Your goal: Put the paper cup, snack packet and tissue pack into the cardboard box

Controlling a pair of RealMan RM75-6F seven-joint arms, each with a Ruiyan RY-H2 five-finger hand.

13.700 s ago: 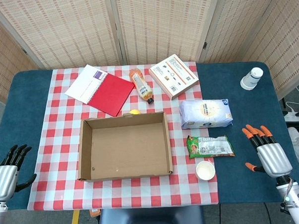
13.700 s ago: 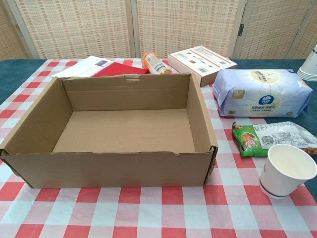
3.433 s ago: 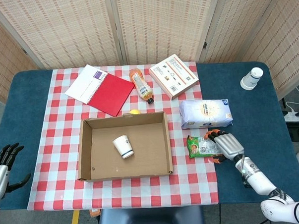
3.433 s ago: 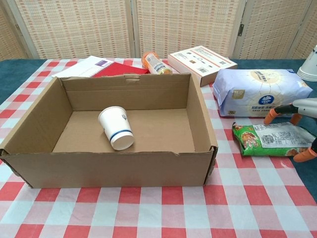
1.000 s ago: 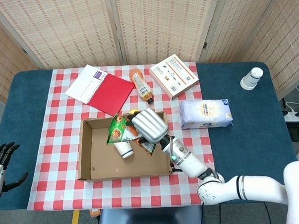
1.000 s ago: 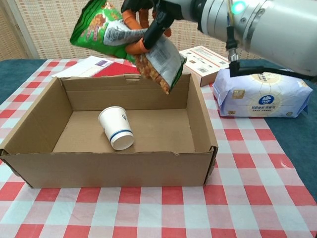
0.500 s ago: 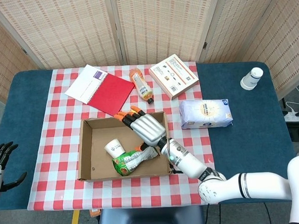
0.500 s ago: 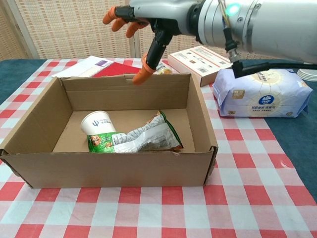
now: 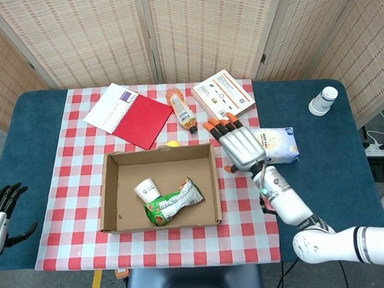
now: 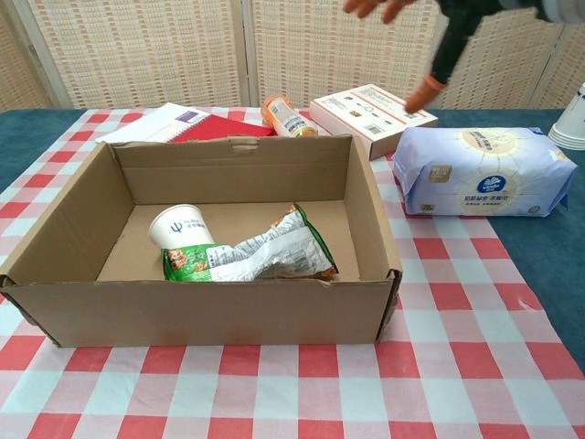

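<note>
Brown cardboard box [image 9: 112,186] sat nearest, on the red-checked cloth [image 9: 73,187]. Inside it lay the paper cup [image 9: 146,190] on its side, touching the green snack packet [image 9: 174,203] beside it. The left hand [image 9: 5,208] hung at the table's near-left edge, well apart from the box, fingers spread and empty. Farther back, the right hand [image 9: 240,146] hovered just beyond the box's right wall, orange-tipped fingers [image 9: 218,124] splayed wide, holding nothing. The tissue pack [image 10: 483,170] lay on the table under and beside those fingers. Beyond them were an orange bottle [image 9: 181,109], a flat printed carton [image 9: 223,97] and a red notebook [image 9: 141,121].
</note>
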